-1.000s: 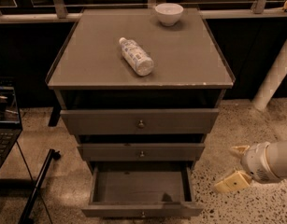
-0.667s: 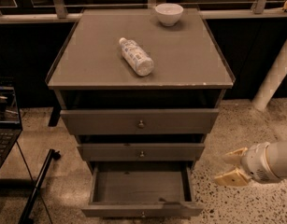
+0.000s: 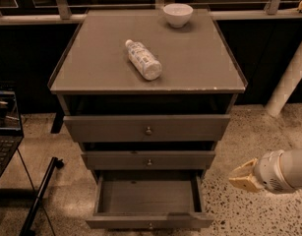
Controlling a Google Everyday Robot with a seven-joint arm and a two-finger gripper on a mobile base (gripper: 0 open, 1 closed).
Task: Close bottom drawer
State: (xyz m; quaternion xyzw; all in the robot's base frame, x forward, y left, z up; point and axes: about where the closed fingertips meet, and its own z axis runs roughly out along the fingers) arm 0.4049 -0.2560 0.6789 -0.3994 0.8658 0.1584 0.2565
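The gripper (image 3: 240,179), low to the right of the bottom drawer (image 3: 148,197), has its arm cut off by the right edge; the laptop (image 3: 4,132) is cropped at left.

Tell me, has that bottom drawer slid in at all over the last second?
No. The bottom drawer juts out just as far past the middle drawer front; the end effector hovers to its right, not touching.

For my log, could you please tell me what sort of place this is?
Probably an office or lab: drawer cabinet on speckled floor, laptop at left; the gripper hovers right of the open bottom drawer.
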